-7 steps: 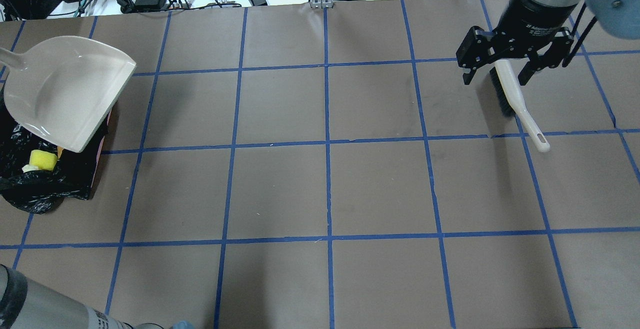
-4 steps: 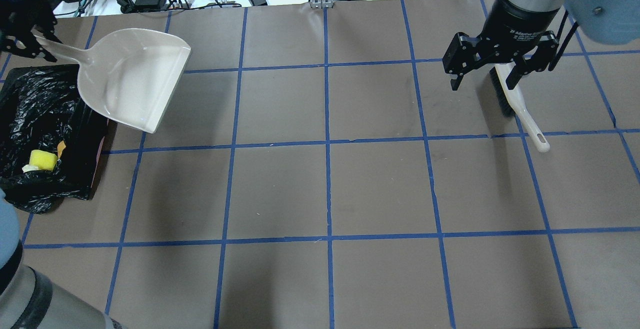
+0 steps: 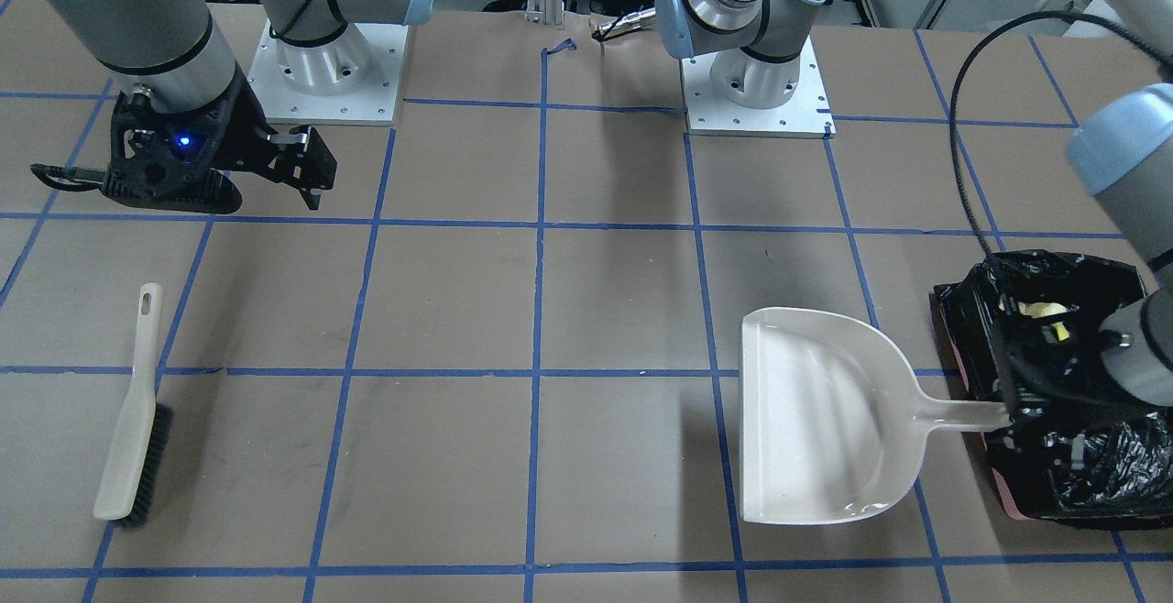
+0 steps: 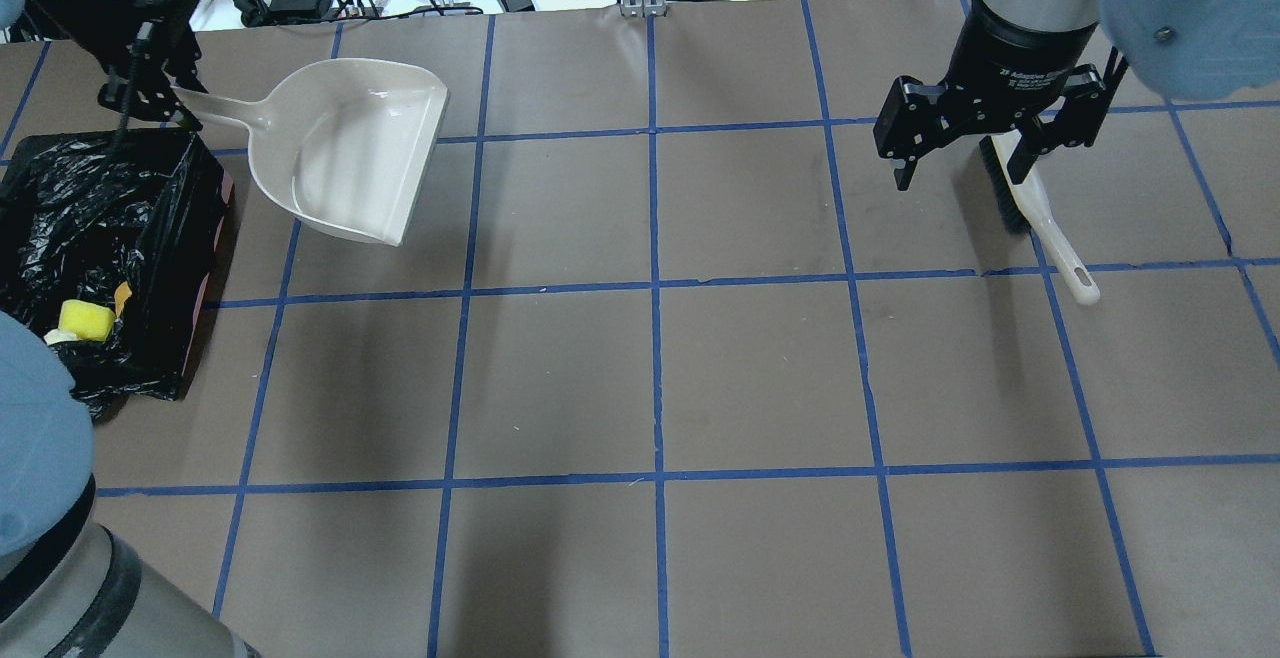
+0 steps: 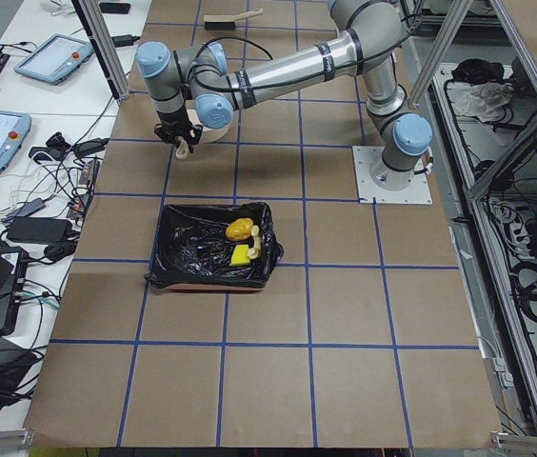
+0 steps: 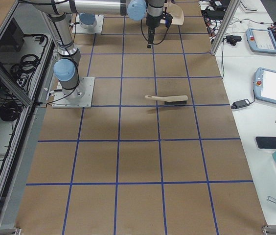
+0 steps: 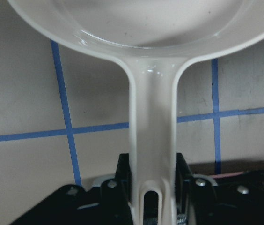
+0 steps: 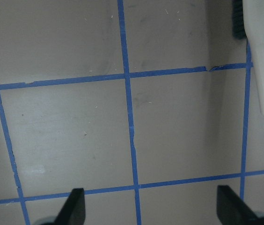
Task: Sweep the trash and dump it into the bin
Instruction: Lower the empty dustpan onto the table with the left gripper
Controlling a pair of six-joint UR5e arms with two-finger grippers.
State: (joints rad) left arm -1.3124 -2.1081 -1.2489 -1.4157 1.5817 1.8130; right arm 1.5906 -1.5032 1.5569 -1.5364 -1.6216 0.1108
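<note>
Presently, your left end effector (image 7: 153,185) is clamping the far end of the handle of the cream dustpan (image 4: 350,153), with one finger pressing on each side of the handle in the left wrist view. The dustpan is being held up just beside the bin (image 4: 90,208), on the side toward the middle of the worktop. Its handle is pointing back toward the bin and its open mouth is facing the middle of the worktop (image 4: 650,378). The pan is throwing a shadow onto the brown surface beneath it, so it is reading as raised rather than resting. The bin is standing at the robot's left end of the worktop, lined with crinkled black plastic, and a pinkish base edge is showing. Inside it the trash is lying close together: the yellow sponge wedge (image 4: 85,320), the amber lump (image 5: 240,229) and the pale foam piece (image 4: 55,336). Your right end effector (image 4: 960,176) is hanging above the worktop at the robot's right end with its fingers spread wide and gripping nothing. The hand brush (image 4: 1040,210) is lying flat just beside it, with the bristles toward the far edge and the handle crossing a blue tape line.
</note>
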